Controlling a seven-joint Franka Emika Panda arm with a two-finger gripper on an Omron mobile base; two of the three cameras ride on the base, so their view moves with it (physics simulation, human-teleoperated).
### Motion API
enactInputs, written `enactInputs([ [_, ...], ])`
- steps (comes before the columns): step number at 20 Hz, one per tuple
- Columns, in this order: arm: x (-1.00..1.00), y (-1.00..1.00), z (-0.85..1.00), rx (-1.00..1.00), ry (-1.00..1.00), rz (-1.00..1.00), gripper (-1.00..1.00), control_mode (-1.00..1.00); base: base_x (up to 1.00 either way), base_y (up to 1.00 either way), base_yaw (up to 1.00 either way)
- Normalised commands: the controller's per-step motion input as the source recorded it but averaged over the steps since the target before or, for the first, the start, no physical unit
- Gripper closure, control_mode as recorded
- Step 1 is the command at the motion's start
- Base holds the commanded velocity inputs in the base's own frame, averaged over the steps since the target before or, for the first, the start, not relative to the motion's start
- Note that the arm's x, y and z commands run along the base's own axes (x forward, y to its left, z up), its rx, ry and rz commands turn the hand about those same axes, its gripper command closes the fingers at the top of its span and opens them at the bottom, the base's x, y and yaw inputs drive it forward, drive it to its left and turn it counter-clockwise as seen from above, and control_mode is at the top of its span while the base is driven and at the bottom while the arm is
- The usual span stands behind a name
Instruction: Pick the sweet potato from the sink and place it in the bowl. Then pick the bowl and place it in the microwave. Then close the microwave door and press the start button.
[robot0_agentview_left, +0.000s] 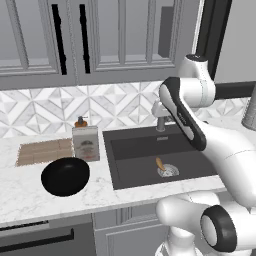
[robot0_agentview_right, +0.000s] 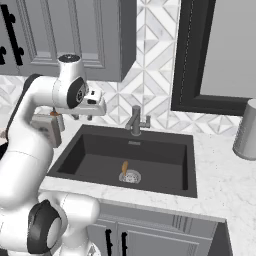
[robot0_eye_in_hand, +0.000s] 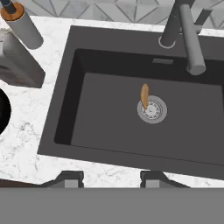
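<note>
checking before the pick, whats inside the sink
One sweet potato lies on the sink floor, its end against the round drain. The faucet overhangs the back, covering a little of the basin.

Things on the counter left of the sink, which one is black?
The bowl, round and glossy black, nearest the counter's front edge. The woven mat behind it is tan, and the carton beside the sink is pale.

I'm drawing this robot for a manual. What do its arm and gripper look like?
The arm is glossy white, built of rounded, bulbous links with dark grey to black bands and round caps at the joints. The wrist ends in a boxy white hand. The gripper has two small dark grey fingertips, squarish and blocky. No cables are visible.
</note>
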Motion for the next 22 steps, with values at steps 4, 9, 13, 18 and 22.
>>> enactInputs([
  [4, -0.29, 0.14, 0.00, -0.02, -0.06, 0.00, -1.00, -1.00, 0.00, 0.00, 0.00],
  [9, -0.09, 0.45, -0.36, -0.03, 0.00, 0.01, -1.00, -1.00, 0.00, 0.00, 0.00],
  [13, -0.01, 0.13, -0.56, -0.11, 0.04, 0.01, -1.00, -1.00, 0.00, 0.00, 0.00],
  [18, 0.09, -0.33, -0.69, -0.01, 0.13, -0.09, -1.00, -1.00, 0.00, 0.00, 0.00],
  [22, 0.05, -0.39, -0.48, 0.01, 0.23, -0.14, -1.00, -1.00, 0.00, 0.00, 0.00],
])
